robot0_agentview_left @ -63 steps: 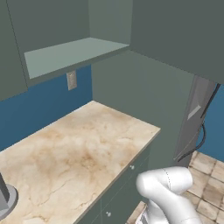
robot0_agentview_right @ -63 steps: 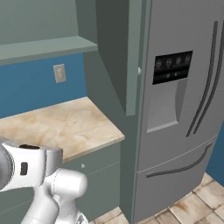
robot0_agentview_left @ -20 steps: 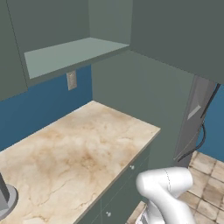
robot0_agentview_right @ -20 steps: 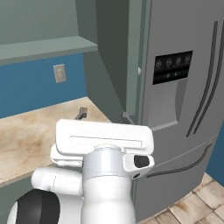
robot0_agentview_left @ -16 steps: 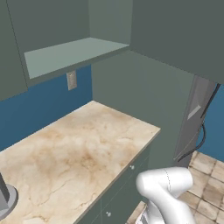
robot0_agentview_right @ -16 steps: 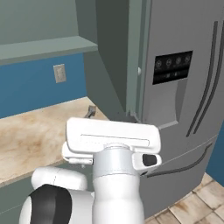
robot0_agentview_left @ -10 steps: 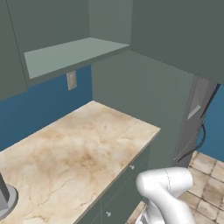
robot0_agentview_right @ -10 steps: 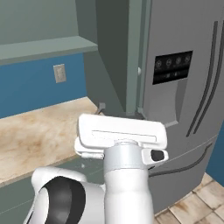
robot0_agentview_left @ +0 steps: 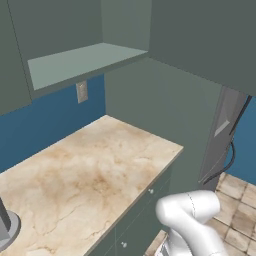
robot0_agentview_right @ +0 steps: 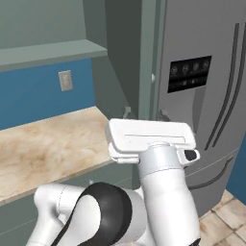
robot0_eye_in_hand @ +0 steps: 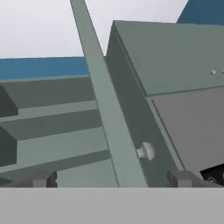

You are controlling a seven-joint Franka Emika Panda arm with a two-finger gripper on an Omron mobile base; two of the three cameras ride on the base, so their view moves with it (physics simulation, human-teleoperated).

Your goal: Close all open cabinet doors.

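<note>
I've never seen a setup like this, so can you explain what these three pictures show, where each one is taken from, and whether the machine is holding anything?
This is a rendered kitchen with a white robot arm on a driving base. Two cameras ride on the base behind the arm, one on each side, looking at a marble counter beneath green-grey cabinets, next to a silver fridge. The third camera sits on the hand, looking along the gripper, whose two dark fingertips stand apart with nothing between them. Straight ahead is the thin edge of an open cabinet door, with its small pale knob beside it. A grey appliance base stands on the counter.
</note>
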